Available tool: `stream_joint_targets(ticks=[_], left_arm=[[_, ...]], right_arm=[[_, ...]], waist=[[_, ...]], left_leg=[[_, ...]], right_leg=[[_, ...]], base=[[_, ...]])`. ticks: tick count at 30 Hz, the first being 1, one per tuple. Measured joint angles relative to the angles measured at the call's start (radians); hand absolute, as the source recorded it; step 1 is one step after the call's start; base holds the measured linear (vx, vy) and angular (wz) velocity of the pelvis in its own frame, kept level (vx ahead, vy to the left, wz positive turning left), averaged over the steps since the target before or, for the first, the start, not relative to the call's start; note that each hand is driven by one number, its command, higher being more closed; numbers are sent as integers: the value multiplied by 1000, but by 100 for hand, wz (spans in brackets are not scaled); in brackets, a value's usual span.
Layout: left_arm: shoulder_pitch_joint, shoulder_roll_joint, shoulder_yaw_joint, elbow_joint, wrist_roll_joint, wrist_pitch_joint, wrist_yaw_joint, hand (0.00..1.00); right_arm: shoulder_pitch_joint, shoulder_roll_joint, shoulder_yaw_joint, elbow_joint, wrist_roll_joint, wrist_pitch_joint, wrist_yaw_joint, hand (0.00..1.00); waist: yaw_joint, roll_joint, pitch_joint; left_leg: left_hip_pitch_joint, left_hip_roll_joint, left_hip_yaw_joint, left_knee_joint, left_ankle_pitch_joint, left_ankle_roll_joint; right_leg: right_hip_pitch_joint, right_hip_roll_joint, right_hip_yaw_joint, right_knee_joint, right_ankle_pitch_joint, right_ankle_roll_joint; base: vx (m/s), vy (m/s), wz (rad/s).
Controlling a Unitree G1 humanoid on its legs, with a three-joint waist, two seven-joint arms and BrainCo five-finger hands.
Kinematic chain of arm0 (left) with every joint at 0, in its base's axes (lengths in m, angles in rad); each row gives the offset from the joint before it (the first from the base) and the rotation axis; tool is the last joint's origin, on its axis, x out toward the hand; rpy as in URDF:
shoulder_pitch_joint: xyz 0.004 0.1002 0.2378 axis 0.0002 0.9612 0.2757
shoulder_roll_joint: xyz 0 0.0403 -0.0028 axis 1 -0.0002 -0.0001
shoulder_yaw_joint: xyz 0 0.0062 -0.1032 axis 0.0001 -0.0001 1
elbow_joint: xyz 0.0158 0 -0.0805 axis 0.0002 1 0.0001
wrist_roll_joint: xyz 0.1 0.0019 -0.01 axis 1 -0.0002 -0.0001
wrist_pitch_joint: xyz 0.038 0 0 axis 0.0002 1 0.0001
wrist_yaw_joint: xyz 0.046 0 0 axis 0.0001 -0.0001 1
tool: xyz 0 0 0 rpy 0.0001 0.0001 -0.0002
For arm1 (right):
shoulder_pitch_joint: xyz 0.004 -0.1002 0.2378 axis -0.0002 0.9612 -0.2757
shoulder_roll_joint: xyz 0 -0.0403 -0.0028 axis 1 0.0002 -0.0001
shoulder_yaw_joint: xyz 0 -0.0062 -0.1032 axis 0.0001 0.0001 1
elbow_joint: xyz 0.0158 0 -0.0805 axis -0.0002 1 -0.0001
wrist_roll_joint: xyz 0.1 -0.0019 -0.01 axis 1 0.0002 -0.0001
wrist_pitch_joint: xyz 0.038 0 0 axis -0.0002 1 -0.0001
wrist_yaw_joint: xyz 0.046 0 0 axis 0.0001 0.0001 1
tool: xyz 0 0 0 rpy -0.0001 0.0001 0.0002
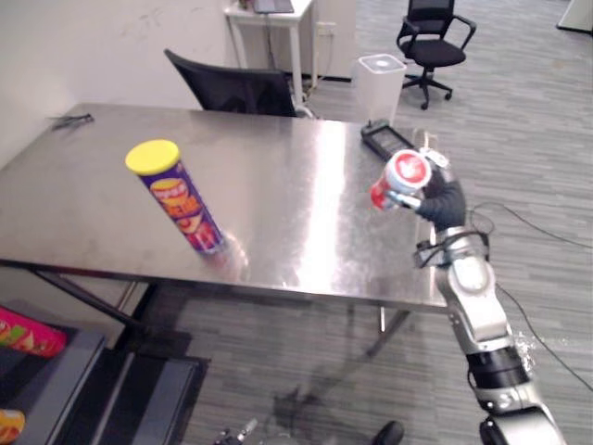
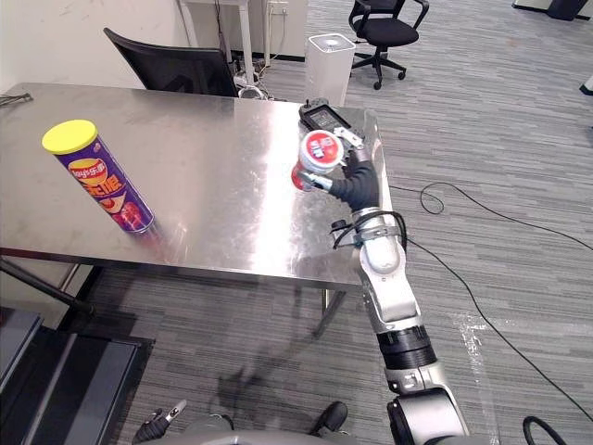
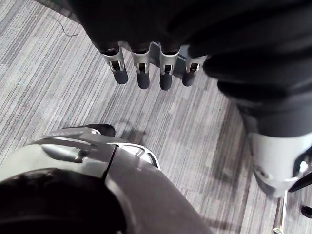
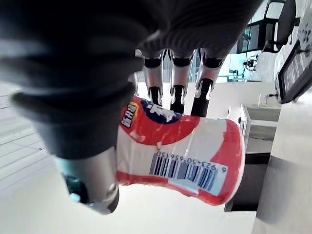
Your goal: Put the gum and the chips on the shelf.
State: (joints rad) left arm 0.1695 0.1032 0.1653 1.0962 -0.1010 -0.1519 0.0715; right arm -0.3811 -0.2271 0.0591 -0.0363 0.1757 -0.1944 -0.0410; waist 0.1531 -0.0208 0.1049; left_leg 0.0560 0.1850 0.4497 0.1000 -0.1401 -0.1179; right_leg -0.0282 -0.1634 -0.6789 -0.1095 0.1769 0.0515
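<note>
The right hand [image 1: 443,199] grips the gum tub [image 1: 400,178], lifted at the worktop's [image 1: 278,213] 3 o'clock edge. The chips can [image 1: 178,199] stands at 9 o'clock (untouched). Next, probably, comes carrying the gum toward the shelf [image 1: 83,366] at 7 o'clock. The left hand [image 3: 143,73] hangs straight-fingered.

The steel table [image 1: 296,185] bears 1 chips can [image 1: 181,199], a black device [image 1: 384,139], perhaps a pen [image 1: 69,120].

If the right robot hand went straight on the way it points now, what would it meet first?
Probably the black device just beyond it. Height is unclear, so the right robot hand, holding the gum canister, might pass above.
</note>
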Motion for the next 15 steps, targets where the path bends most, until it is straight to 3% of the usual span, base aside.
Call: stream_joint_targets(ticks=[4, 6, 7, 8, 10, 12, 15], left_arm=[[4, -2, -1, -1, 0, -1, 0, 0], [-4, -8, -3, -1, 0, -2, 0, 0], [-14, -5, -4, -2, -2, -2, 0, 0], [-21, 1, -5, -5, -3, -2, -1, 0], [-21, 9, -4, -24, -14, -3, -9, 0], [-20, 7, -5, -29, -23, -2, -16, 0], [-20, 4, -14, -45, -58, -4, -42, 0]], right_arm=[[46, -1, -54, -32, 0, -5, -6, 100], [53, -8, -78, -36, 0, -15, -13, 100], [59, -10, -101, -36, 0, -16, -18, 100], [64, -12, -117, -36, 1, -16, -23, 100], [63, -11, -113, -30, 3, -17, -26, 100], [50, -9, -73, 1, 28, -17, -23, 100], [-24, -4, 6, 106, 48, -15, -20, 100]], waist=[[-11, 1, 3], [-15, 11, 33], [-21, 7, 54], [-32, 2, 64], [-35, 0, 99], [-33, 11, 118], [-20, 26, 139]], left_leg=[[0, 0, 0, 2, 0, 0], [-2, 6, 1, 26, 0, 0], [-16, 5, 0, 61, -5, 6], [-47, 7, -9, 107, -26, 18], [-91, 26, -31, 204, -62, 19], [-127, 52, -46, 259, -85, 16], [-171, 74, -64, 259, -67, 12]], right_leg=[[-1, -3, -2, 5, -1, 0], [-39, -41, 3, 123, -60, -4], [-79, -90, 4, 252, -125, -4], [-119, -135, 0, 361, -181, -6], [-149, -170, -3, 463, -234, -12], [-166, -170, -11, 496, -255, -25], [-189, -155, -39, 495, -267, -32]], base=[[-5, 37, 0], [-19, 69, 2], [-39, 100, 28], [-49, 91, 35], [-74, 14, 27], [-117, -42, 11], [-144, -82, 14]])
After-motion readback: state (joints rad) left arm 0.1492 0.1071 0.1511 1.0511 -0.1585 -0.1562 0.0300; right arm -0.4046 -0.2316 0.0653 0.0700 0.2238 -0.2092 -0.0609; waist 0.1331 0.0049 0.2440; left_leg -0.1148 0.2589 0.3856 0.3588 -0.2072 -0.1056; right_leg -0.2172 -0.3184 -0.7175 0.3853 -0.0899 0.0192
